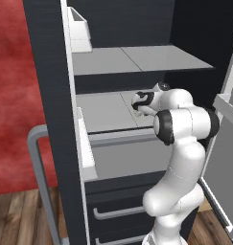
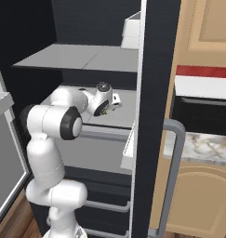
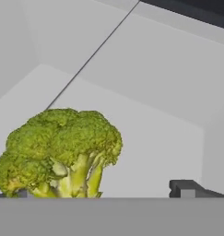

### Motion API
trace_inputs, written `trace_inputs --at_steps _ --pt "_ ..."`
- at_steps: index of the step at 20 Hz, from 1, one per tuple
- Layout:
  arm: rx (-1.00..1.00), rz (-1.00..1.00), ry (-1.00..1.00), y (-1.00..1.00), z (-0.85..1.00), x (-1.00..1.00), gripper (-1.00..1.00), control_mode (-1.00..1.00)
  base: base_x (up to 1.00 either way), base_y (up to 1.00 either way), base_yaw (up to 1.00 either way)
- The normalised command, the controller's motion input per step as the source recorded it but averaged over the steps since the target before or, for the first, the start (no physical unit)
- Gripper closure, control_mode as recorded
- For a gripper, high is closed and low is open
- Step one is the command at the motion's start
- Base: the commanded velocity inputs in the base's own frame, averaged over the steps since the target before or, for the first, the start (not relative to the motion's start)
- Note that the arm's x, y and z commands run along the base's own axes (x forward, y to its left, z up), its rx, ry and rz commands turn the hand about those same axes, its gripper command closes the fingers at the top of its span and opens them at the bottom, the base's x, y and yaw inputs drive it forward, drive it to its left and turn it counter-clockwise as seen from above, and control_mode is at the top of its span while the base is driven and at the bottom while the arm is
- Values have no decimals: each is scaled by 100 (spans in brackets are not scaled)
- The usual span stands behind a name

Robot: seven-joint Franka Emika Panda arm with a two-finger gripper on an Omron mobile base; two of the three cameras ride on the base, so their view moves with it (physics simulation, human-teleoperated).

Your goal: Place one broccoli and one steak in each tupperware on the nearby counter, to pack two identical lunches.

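A green broccoli [image 3: 62, 152] lies on a grey fridge shelf [image 3: 150, 92], close in front of my hand. My gripper [image 3: 104, 192] is open, and the broccoli sits between the two fingertips, nearer the left one. The right fingertip [image 3: 187, 189] stands apart from it. In the base views the gripper [image 1: 138, 109] [image 2: 104, 108] reaches into the open fridge over the middle shelf [image 1: 106, 112]. A strip of the marble counter [image 2: 205, 146] shows to the right of the fridge. The steak and the tupperware are out of view.
A white box [image 1: 78, 28] [image 2: 132, 30] is fixed to the inside of the open fridge door. The open fridge door with its grey handle [image 1: 39, 167] [image 2: 174, 176] flanks the arm on one side and a second door [image 1: 223, 143] on the other. Dark drawers [image 1: 118, 210] sit below the shelves.
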Motion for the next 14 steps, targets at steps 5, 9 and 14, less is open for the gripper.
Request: trace_inputs --at_steps 5,9,14 --pt "0 3 6 6 -31 39 -100 -100 0 0 0" --pt "0 1 5 23 -51 14 100 -100 0 0 0" --pt "-2 0 1 37 -71 -8 100 -100 0 0 0"
